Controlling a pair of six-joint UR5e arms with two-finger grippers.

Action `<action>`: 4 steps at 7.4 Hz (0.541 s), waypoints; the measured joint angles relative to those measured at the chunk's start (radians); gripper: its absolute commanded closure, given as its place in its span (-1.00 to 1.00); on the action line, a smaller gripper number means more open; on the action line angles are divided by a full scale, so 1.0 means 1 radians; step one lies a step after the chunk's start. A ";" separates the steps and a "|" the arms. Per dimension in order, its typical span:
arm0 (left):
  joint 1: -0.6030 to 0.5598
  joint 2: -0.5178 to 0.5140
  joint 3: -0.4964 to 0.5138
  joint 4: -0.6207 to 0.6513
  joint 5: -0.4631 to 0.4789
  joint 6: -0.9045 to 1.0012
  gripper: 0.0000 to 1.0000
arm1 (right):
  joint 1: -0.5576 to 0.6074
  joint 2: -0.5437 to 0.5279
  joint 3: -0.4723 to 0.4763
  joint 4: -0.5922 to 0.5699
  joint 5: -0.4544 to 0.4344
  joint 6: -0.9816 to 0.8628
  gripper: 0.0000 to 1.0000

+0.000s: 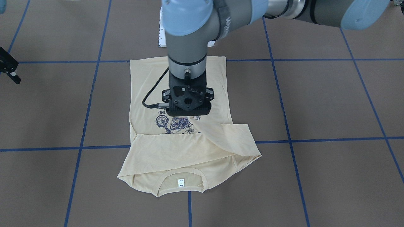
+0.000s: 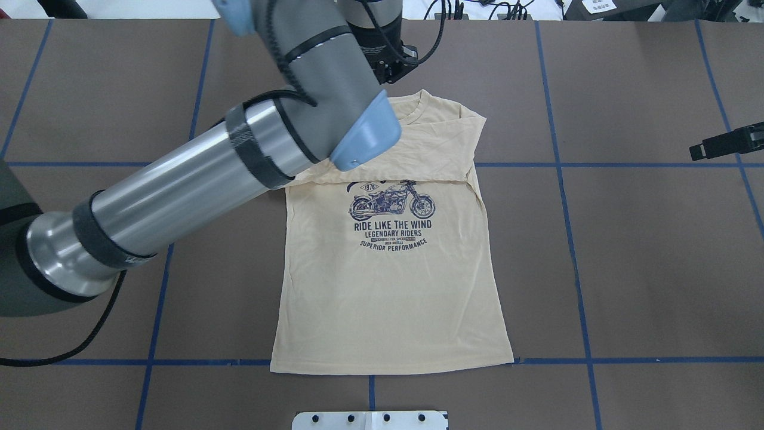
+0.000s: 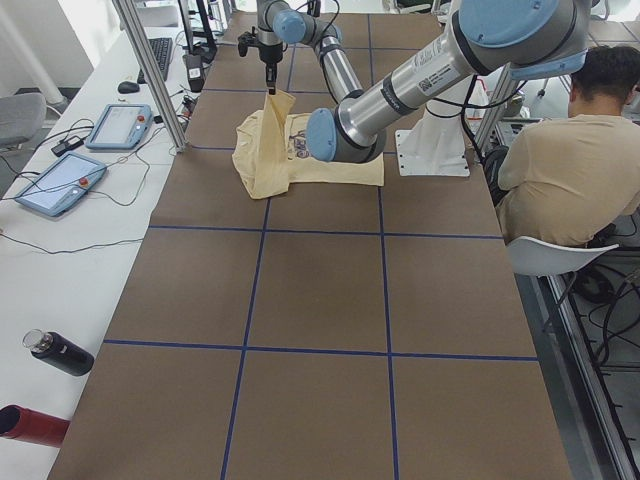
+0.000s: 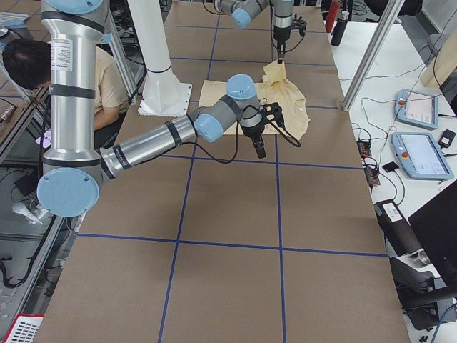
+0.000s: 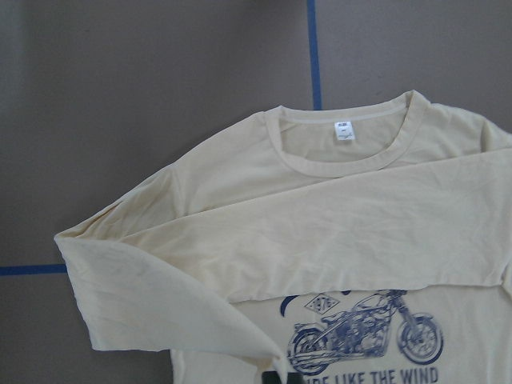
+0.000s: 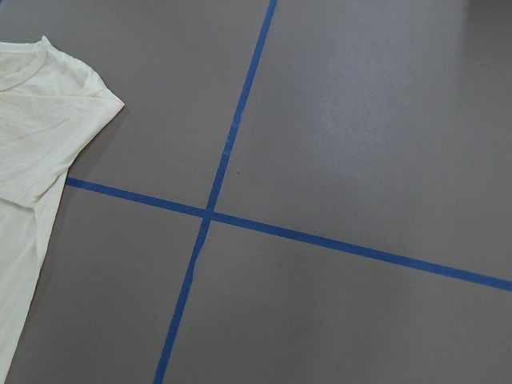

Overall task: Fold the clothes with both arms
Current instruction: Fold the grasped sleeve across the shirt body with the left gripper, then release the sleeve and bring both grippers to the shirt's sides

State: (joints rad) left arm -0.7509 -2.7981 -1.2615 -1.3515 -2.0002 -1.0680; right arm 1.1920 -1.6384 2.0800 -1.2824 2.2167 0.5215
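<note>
The cream-yellow T-shirt (image 2: 388, 286) lies flat with its print facing up, the neck and label (image 1: 180, 183) away from the robot. One sleeve is folded across the chest (image 1: 167, 149). My left gripper (image 1: 189, 110) hangs over the print and is shut on the other sleeve (image 1: 227, 135), which it holds lifted off the shirt; the sleeve also shows in the left wrist view (image 5: 160, 320). My right gripper (image 2: 725, 143) is out to the side over bare table, away from the shirt, and is wide open and empty. Its wrist view shows mostly bare table, with the shirt's shoulder (image 6: 32, 136) and side at the left edge.
The white base plate (image 2: 370, 420) sits just behind the shirt's hem. Blue tape lines (image 2: 561, 179) cross the brown table. A seated person (image 3: 570, 170) is beside the pedestal. Tablets (image 3: 120, 125) and bottles (image 3: 60, 353) lie on the side bench.
</note>
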 measured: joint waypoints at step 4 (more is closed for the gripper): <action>0.100 -0.149 0.397 -0.422 0.017 -0.339 -0.98 | 0.000 -0.001 0.000 0.000 0.000 0.003 -1.00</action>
State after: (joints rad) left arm -0.6506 -2.9470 -0.8647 -1.7734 -1.9830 -1.4070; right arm 1.1919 -1.6396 2.0799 -1.2824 2.2166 0.5242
